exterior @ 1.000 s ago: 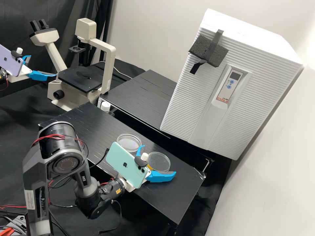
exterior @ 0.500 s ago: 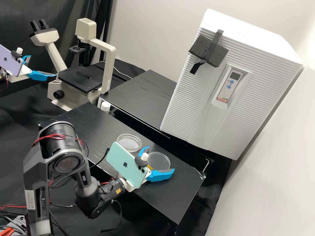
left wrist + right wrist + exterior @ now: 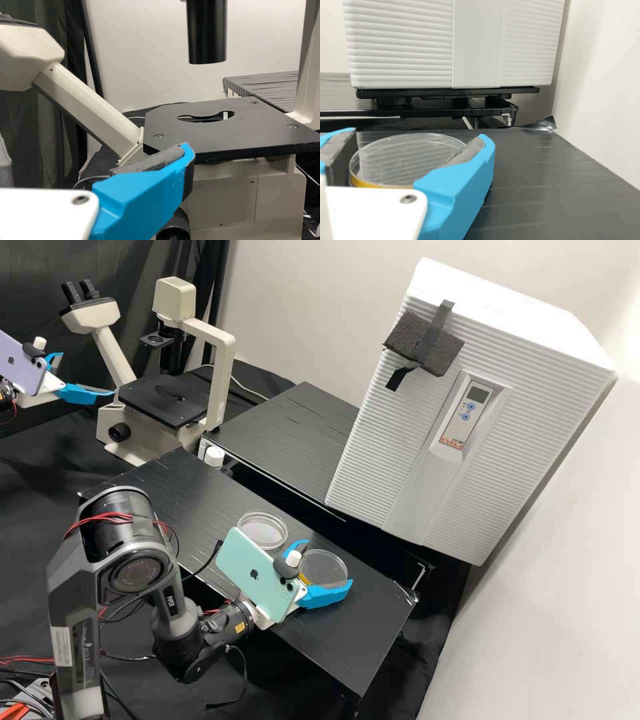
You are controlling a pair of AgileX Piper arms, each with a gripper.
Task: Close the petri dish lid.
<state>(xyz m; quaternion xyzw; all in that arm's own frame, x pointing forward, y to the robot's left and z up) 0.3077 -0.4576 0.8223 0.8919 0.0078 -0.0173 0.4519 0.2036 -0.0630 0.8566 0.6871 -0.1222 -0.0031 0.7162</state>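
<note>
In the high view, my right gripper is low at the bench's right part, shut on a clear round petri dish with yellow at its bottom edge. The right wrist view shows this petri dish between the two pads of my right gripper, lying flat. Another clear round dish part rests on the bench to the left; whether it is a lid or a dish, I cannot tell. Beside the microscope, my left gripper stands open and holds nothing; one finger of my left gripper shows in its wrist view.
A microscope stands behind at the left. A white ribbed cabinet rises at the back right, near the wall. A white-capped bottle is by the black bench's back edge.
My right gripper's fingers have moved inward toward each other around the dish, which has shifted very slightly to the right. My left arm has kept still.
</note>
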